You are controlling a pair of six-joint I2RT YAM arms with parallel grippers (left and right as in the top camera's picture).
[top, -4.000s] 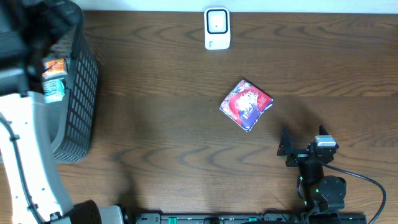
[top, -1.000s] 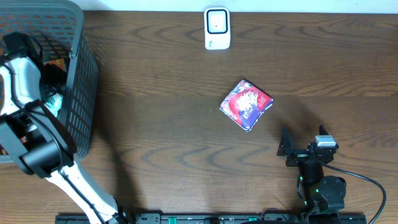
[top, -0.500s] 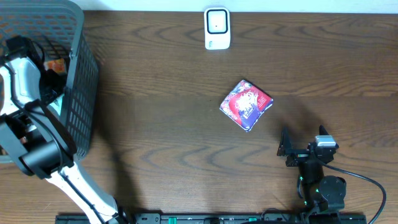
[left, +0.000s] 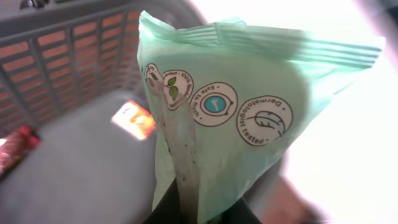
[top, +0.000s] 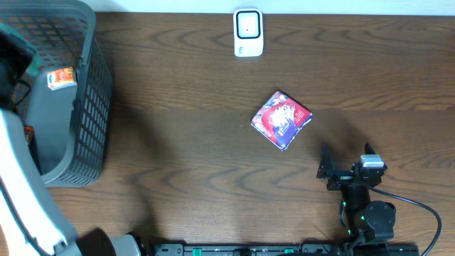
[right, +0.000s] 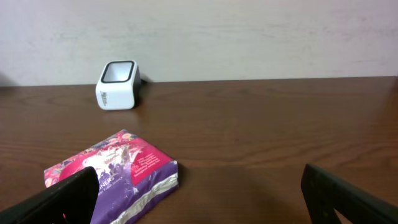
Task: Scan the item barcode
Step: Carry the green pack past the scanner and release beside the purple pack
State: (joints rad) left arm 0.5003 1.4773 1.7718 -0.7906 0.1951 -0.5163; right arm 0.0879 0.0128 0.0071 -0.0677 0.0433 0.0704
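Mint-green plastic is filling much of the left wrist view. The green packet (left: 249, 118) is sitting in the left gripper (left: 202, 208), which is pinching shut on the packet's near edge and holding it over the inside of the grey basket (top: 92, 107) at the table's left end. I'm guessing it's gripping that edge so the printed faces aren't getting covered for the scanner (top: 248, 32), which is standing at the far side of the table, well apart from the basket. An orange packet (top: 62, 77) is lying inside the basket. The right gripper (top: 347, 167) is resting wide open and empty near a red-purple packet (top: 282, 119) mid-table, probably parking out of the way.
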